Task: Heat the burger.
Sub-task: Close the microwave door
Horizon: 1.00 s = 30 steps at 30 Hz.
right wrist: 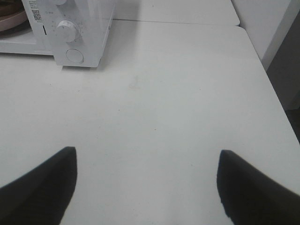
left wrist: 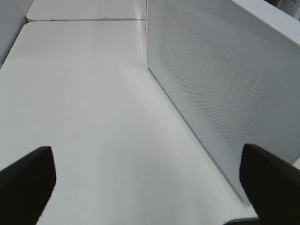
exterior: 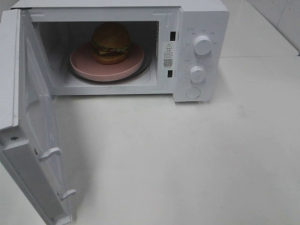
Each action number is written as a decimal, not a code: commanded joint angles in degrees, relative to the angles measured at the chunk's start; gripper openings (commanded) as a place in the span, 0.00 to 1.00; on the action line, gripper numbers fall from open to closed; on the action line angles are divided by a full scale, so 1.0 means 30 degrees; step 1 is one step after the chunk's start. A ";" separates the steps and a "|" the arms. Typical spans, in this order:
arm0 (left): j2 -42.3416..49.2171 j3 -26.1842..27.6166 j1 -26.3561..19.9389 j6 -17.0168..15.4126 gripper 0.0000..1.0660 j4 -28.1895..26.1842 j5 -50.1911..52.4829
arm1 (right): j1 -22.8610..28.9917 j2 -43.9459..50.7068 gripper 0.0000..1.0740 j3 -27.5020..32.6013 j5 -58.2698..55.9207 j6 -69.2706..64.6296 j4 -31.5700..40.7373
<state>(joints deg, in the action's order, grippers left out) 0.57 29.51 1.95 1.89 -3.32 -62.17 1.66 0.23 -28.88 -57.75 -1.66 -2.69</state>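
Note:
The burger (exterior: pixel 111 42), a glossy brown bun with green and yellow layers, sits on a round pink plate (exterior: pixel 82 63) inside the white microwave (exterior: pixel 201 23). The microwave's door (exterior: pixel 33 117) is swung wide open to the left. Neither arm shows in the high view. In the left wrist view my left gripper (left wrist: pixel 147 187) is open and empty over the table, beside the outer face of the microwave's open door. My right gripper (right wrist: pixel 147 183) is open and empty above the table, some way in front of the microwave's control panel (right wrist: pixel 89 28).
The control panel carries an upper knob (exterior: pixel 202 45), a lower knob (exterior: pixel 197 74) and a round button (exterior: pixel 193 92). The white table (exterior: pixel 187 159) stretches in front of the microwave. The open door reaches toward the table's front left.

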 commanded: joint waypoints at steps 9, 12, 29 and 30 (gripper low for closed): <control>0.0248 0.0038 0.0153 -0.0076 0.94 -0.0057 0.0286 | -0.0115 0.0516 0.71 0.0057 0.0229 0.0076 0.0000; 0.0248 0.0038 0.0153 -0.0076 0.94 -0.0057 0.0286 | -0.0115 0.0516 0.71 0.0057 0.0229 0.0076 0.0000; 0.0248 0.0038 0.0153 -0.0115 0.94 -0.0095 0.0286 | -0.0115 0.0516 0.71 0.0057 0.0229 0.0057 0.0000; 0.0248 0.0038 0.0153 -0.0115 0.94 -0.0095 0.0286 | -0.0115 0.0516 0.71 0.0057 0.0229 0.0057 0.0000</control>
<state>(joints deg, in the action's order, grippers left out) 0.57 29.51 1.95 1.89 -3.32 -62.17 1.66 0.23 -28.88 -57.75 -1.60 -2.69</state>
